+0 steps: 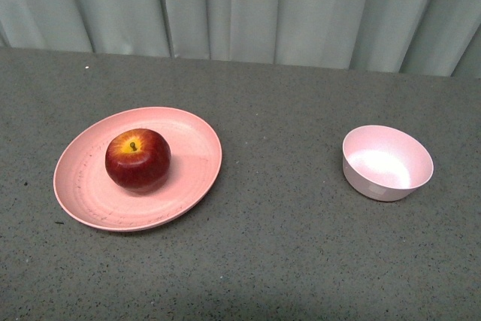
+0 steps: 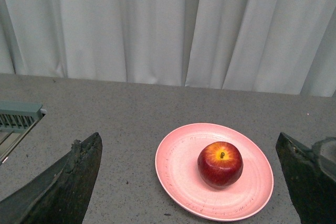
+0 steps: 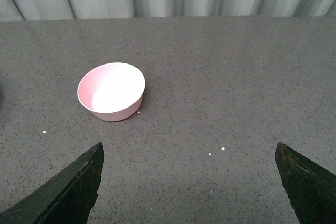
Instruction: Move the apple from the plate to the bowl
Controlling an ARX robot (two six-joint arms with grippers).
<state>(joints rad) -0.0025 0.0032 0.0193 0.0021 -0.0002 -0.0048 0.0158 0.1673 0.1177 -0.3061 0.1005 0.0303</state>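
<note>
The dark red apple (image 1: 137,158) with a yellow patch at its stem sits upright on the wide salmon-pink plate (image 1: 192,155) at the left of the table. The small pale pink bowl (image 1: 387,162) stands empty at the right. Neither gripper shows in the front view. In the left wrist view the apple (image 2: 220,164) and plate (image 2: 181,171) lie ahead of my open left gripper (image 2: 190,145), whose dark fingers (image 2: 73,179) are spread wide and hold nothing. In the right wrist view the bowl (image 3: 111,91) lies ahead of my open, empty right gripper (image 3: 189,153).
The table (image 1: 285,253) is a speckled grey surface. A pale pleated curtain (image 1: 248,5) hangs behind its far edge. A grey-green fixture (image 2: 18,119) shows at the table's edge in the left wrist view.
</note>
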